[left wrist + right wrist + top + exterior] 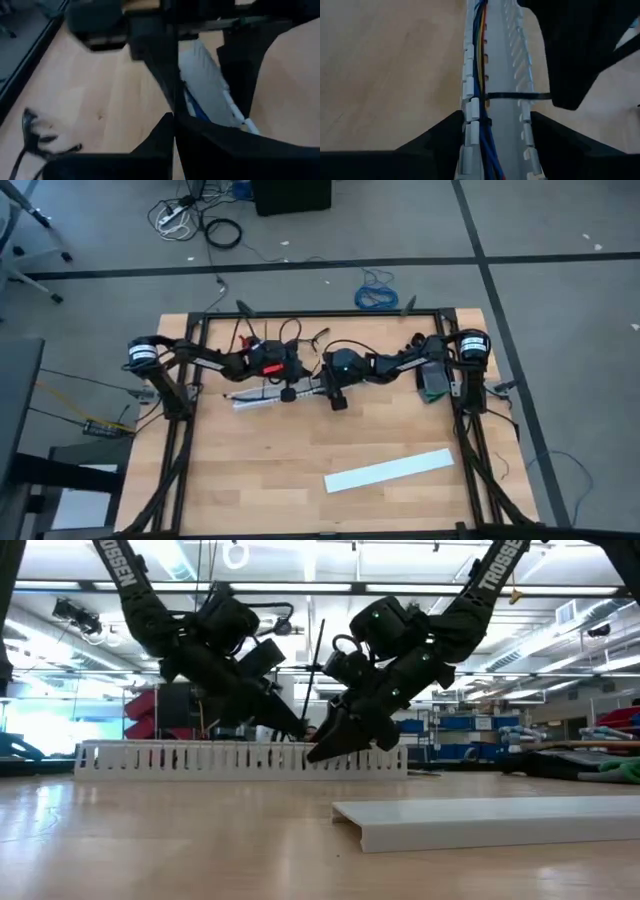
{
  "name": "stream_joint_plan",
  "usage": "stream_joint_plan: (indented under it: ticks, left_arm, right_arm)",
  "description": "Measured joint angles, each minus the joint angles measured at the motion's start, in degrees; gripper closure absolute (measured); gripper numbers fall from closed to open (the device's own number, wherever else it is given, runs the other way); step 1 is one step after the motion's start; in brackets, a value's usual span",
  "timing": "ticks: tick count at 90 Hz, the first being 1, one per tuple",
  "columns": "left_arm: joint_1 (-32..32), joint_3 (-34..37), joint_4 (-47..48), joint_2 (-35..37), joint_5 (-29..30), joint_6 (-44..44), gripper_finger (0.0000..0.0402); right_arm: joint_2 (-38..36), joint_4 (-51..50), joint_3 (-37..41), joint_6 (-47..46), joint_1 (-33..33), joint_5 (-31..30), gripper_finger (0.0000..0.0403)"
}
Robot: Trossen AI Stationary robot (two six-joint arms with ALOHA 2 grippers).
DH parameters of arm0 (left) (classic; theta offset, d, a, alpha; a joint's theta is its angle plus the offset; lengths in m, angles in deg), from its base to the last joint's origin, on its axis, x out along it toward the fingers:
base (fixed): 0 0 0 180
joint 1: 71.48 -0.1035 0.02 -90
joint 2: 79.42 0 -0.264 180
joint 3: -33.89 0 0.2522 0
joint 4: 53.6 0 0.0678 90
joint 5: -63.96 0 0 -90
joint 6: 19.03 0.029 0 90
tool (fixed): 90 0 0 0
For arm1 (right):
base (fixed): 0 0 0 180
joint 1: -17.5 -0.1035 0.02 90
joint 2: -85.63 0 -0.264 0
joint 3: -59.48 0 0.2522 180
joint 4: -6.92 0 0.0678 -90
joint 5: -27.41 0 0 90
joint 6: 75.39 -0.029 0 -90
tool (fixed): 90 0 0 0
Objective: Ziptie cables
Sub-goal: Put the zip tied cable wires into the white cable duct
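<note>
We see both grippers, left (287, 394) and right (338, 402), crowding the slotted tray (262, 396) at upper centre of the high view. A white cover (389, 470) lies lower right; bare table (250, 475) fills the lower left.

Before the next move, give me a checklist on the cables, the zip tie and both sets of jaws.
1. Cables lie inside the slotted duct: ok.
2. Zip tie crosses the bundle: ok.
3. Tie pulled tight: cannot tell.
4. Right gripper straddles the duct, jaws open: ok.
5. Left gripper is at the duct beside the right one: ok; its jaws' grip: cannot tell.
6. Flat white cover lies apart from both arms: ok.
</note>
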Motion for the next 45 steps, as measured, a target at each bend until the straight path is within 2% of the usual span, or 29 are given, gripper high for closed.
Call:
stream_joint_plan:
  ticks: [21, 45]
  left_arm:
    - [0.4, -0.7, 4.2, 0.0, -1.8, 5.1, 0.0401]
    - [0.5, -0.7, 4.1, 0.0, -3.3, 9.6, 0.0401]
  right_arm:
    - [0.0, 0.0, 0.0, -0.8, 0.0, 0.2, 0.0188]
    - [0.0, 0.1, 0.0, -0.5, 0.0, 0.3, 0.0188]
